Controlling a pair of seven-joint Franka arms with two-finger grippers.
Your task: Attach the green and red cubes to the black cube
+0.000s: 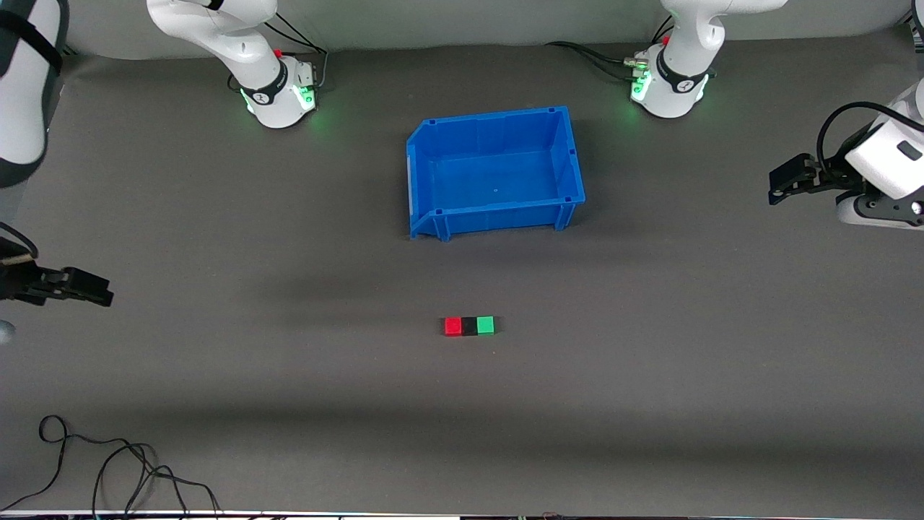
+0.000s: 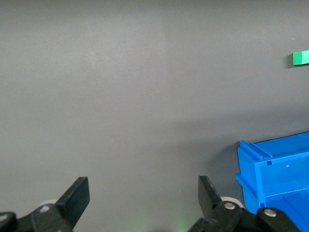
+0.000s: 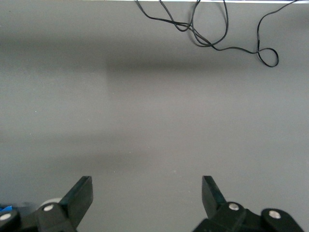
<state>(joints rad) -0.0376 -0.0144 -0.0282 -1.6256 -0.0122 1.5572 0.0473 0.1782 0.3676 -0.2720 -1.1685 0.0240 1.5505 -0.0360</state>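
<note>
Three small cubes stand in one row, touching, on the dark table: the red cube [image 1: 452, 326], the black cube [image 1: 470, 326] in the middle and the green cube [image 1: 485, 325]. The row lies nearer the front camera than the blue bin. The green cube [image 2: 301, 58] also shows in the left wrist view. My left gripper [image 1: 779, 182] hangs open over the table at the left arm's end, holding nothing. My right gripper [image 1: 97, 292] hangs open over the right arm's end, also holding nothing. Both are far from the cubes. Their wrist views show wide-apart fingers, left gripper [image 2: 143, 193], right gripper [image 3: 147, 192].
An open blue bin [image 1: 570, 155] with nothing in it stands mid-table between the two arm bases; a corner of the blue bin [image 2: 270, 174] shows in the left wrist view. A loose black cable [image 1: 115, 469] lies near the table's front edge at the right arm's end, also seen as the cable [image 3: 212, 34].
</note>
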